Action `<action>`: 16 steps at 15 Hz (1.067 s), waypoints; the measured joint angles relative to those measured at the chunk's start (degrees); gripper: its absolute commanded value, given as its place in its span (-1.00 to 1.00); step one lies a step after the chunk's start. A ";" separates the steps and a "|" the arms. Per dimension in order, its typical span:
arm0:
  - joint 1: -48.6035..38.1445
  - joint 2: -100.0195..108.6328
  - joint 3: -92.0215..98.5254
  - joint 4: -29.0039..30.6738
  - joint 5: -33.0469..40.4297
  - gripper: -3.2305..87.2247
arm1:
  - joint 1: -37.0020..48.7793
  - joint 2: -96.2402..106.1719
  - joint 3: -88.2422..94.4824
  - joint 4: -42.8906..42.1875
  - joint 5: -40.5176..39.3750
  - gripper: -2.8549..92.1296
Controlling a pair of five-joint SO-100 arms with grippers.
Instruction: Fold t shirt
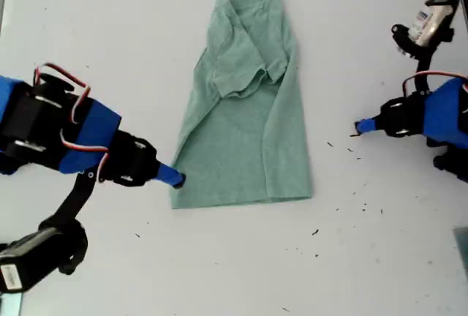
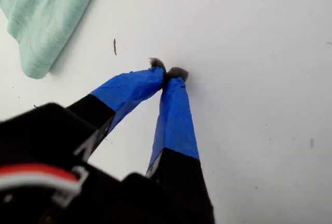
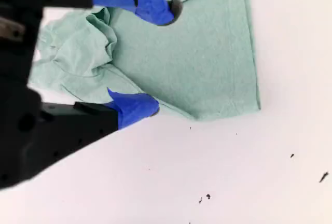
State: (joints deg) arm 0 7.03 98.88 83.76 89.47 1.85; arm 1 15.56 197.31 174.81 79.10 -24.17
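The sage-green t shirt (image 1: 248, 133) lies on the white table, folded lengthwise into a narrow strip, with a sleeve bunched near its upper half. My second gripper (image 1: 178, 179) is at the shirt's lower corner on the exterior view's left. It is open (image 3: 155, 58), with one finger (image 3: 158, 6) over the cloth (image 3: 202, 63) and the other finger (image 3: 137, 107) at the shirt's edge. My first gripper (image 1: 360, 127) is shut on nothing (image 2: 167, 73) over bare table, off the shirt at the exterior view's right. A shirt corner (image 2: 46, 11) shows beyond it.
Small dark specks (image 1: 316, 232) dot the white table (image 1: 110, 53) below and to the right of the shirt in the exterior view. Both arms' blue and black bodies (image 1: 58, 133) (image 1: 439, 115) flank the shirt.
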 measured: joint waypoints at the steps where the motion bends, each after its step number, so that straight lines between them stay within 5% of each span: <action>1: -0.79 -1.67 -0.09 0.00 0.44 -0.39 | 0.00 0.00 0.00 0.00 0.00 -0.89; 5: -4.57 -13.71 -1.49 -0.26 2.29 -0.42 | -1.32 0.00 0.00 0.00 0.53 -0.89; 8: -5.98 -23.20 0.44 -6.33 2.11 -0.47 | -2.46 0.00 0.00 0.00 0.97 -0.89; 10: -6.33 -25.49 5.36 -14.68 2.55 -0.94 | -2.99 0.00 0.00 0.00 1.23 -0.89; 11: -6.24 -25.49 5.54 -16.61 2.02 -0.94 | -2.99 0.00 0.00 0.00 1.23 -0.89; 16: -6.33 -7.21 7.29 -10.28 -2.02 -0.93 | -2.99 0.00 0.00 0.00 1.23 -0.89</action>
State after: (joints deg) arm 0 0.70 91.67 91.05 79.19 -0.18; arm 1 12.57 197.31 174.81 79.10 -22.94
